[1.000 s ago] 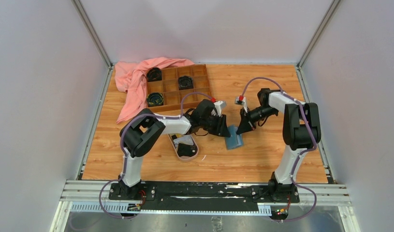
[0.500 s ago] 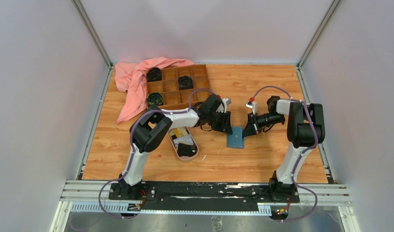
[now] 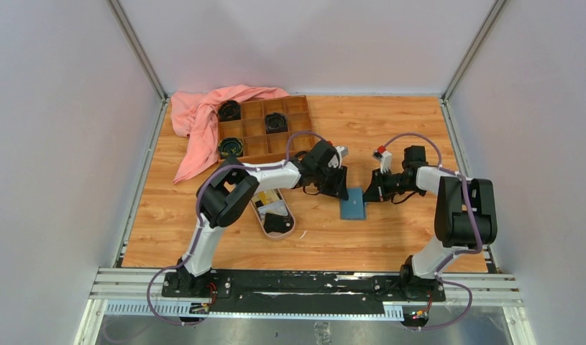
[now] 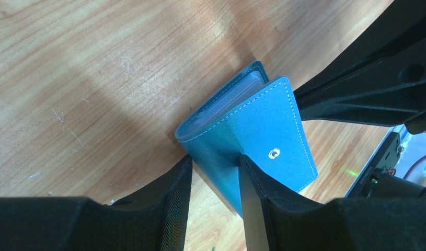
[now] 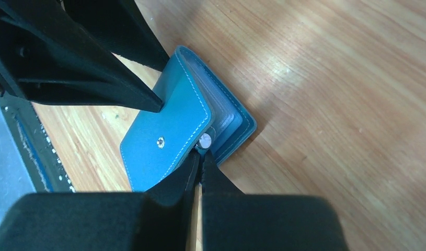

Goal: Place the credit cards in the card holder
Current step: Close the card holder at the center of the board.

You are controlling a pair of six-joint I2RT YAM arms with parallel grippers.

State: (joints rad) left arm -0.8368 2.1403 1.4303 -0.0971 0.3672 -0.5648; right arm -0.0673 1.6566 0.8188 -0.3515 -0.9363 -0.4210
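Observation:
The blue card holder (image 3: 353, 207) lies on the wood table between both grippers, its cover lifted a little. My left gripper (image 3: 341, 190) grips its left, folded edge; in the left wrist view the jaws (image 4: 214, 159) hold the card holder (image 4: 273, 125) between them. My right gripper (image 3: 369, 194) is at its right edge; in the right wrist view the jaws (image 5: 201, 157) are nearly closed on the snap tab (image 5: 204, 140) of the card holder (image 5: 163, 141). The credit cards, yellow (image 3: 266, 197), pale (image 3: 274, 209) and black (image 3: 277, 223), lie in a pink oval dish.
The pink oval dish (image 3: 263, 224) sits left of the card holder under the left forearm. A brown wooden compartment tray (image 3: 264, 128) with black round items stands at the back left, with a pink cloth (image 3: 200, 118) draped beside it. Grey walls enclose the table.
Both grippers shifted right and slightly down with the card holder between them. The right arm swung out to the right, and the card holder now lies flatter.

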